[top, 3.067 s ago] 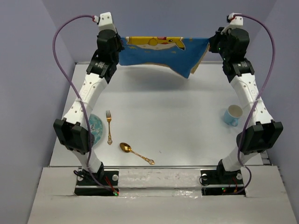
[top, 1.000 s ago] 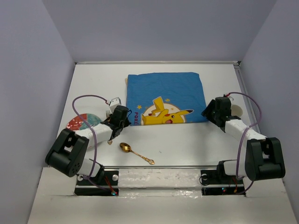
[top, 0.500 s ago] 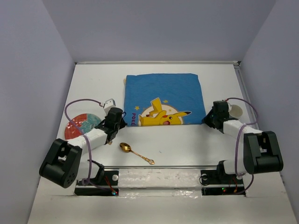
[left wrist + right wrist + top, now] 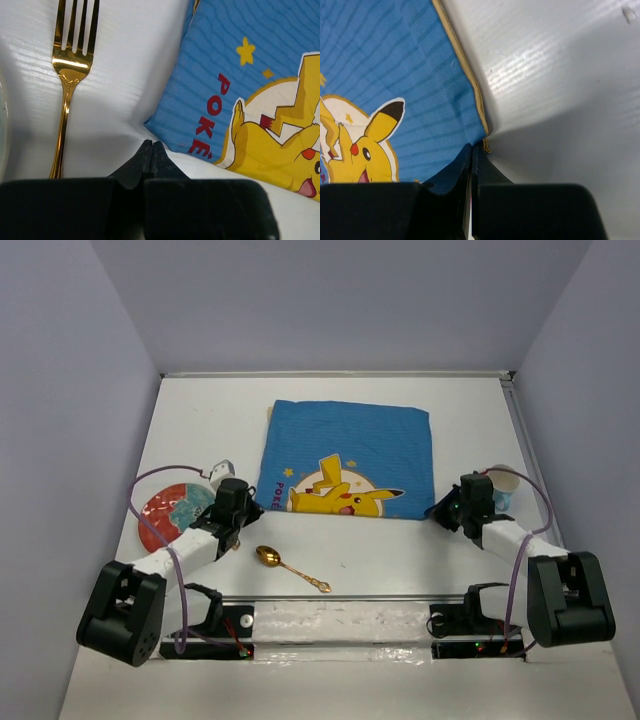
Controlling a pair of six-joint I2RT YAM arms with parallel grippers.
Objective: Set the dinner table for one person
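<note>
Low over the worktop [image 4: 200,410] my arms angle inward, left fingers [image 4: 137,165] and right fingers [image 4: 452,175] together at the placemat's [image 4: 345,435] lower corners, perhaps pinching them; the right stood apart a second ago.

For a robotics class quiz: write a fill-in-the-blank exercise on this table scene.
1. The gold metal fork lies to the ___ of the blue cloth Pikachu-print placemat.
2. The gold metal spoon rests on the white tabletop, nearer the ___ arm.
3. The light blue cup stands on the placemat's ___ side.
4. The left end effector and right end effector are both ___ at the placemat's near corners.
Missing: left; left; right; shut.
</note>
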